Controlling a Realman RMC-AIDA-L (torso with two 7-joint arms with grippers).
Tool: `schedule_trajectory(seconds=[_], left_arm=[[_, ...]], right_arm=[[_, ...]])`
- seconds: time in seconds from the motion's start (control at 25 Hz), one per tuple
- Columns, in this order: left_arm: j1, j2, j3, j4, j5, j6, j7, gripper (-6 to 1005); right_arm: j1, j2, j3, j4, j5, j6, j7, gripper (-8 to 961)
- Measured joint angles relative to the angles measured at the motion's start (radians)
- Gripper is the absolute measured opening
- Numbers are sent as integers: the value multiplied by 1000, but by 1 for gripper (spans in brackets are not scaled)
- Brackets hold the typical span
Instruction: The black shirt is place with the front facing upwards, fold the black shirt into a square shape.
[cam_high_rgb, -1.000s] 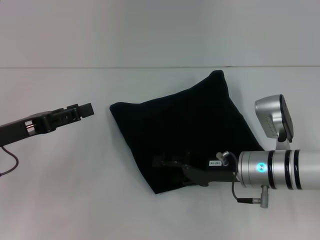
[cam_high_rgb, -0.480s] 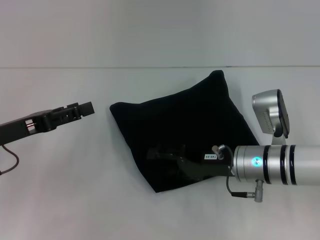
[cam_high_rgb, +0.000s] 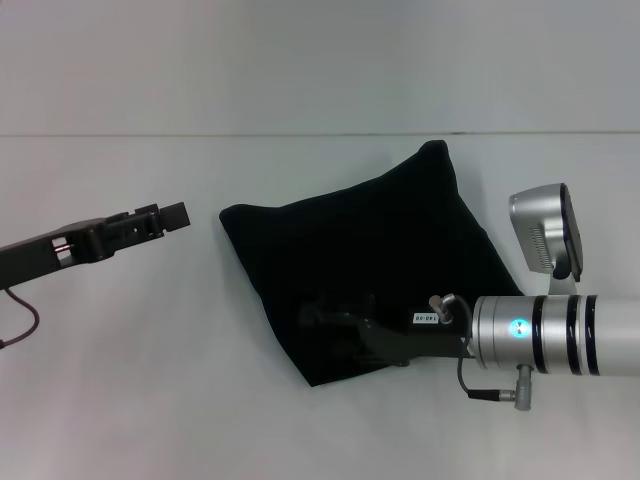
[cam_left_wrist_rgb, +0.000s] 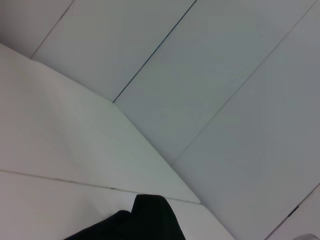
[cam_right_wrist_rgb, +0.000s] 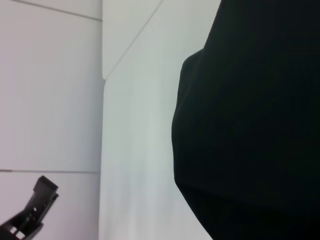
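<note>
The black shirt (cam_high_rgb: 370, 255) lies folded into a rough square on the white table, with one corner pointing to the back. No lettering shows on the shirt. My right gripper (cam_high_rgb: 322, 320) hovers low over the shirt's near left part, dark against the cloth. My left gripper (cam_high_rgb: 170, 216) hangs above the table just left of the shirt's left corner and holds nothing. The left wrist view shows one shirt corner (cam_left_wrist_rgb: 145, 222). The right wrist view shows the shirt's edge (cam_right_wrist_rgb: 250, 125) and, farther off, the left gripper (cam_right_wrist_rgb: 35, 205).
The white table (cam_high_rgb: 150, 380) stretches around the shirt, and its back edge meets a pale wall (cam_high_rgb: 320, 60). The right arm's silver wrist (cam_high_rgb: 560, 335) reaches in over the shirt's right near side.
My right arm slid a little to the left over the shirt, then eased back right and slightly lower. The left gripper and the shirt have stayed in place.
</note>
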Motion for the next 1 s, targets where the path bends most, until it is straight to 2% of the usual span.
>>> schedule_trajectory(seconds=[0.56, 0.76, 0.96, 1.0], left_arm=[[-1, -1, 0, 0, 0, -2, 10, 951], [-1, -2, 0, 0, 0, -2, 12, 951], [-1, -2, 0, 0, 0, -2, 13, 950], [-1, -2, 0, 0, 0, -1, 12, 950]], right_arm=[[-1, -4, -26, -1, -2, 9, 6, 544], [6, -3, -44, -1, -2, 7, 8, 295], [3, -3, -46, -3, 2, -10, 4, 91], [-2, -4, -38, -6, 8, -18, -1, 87]])
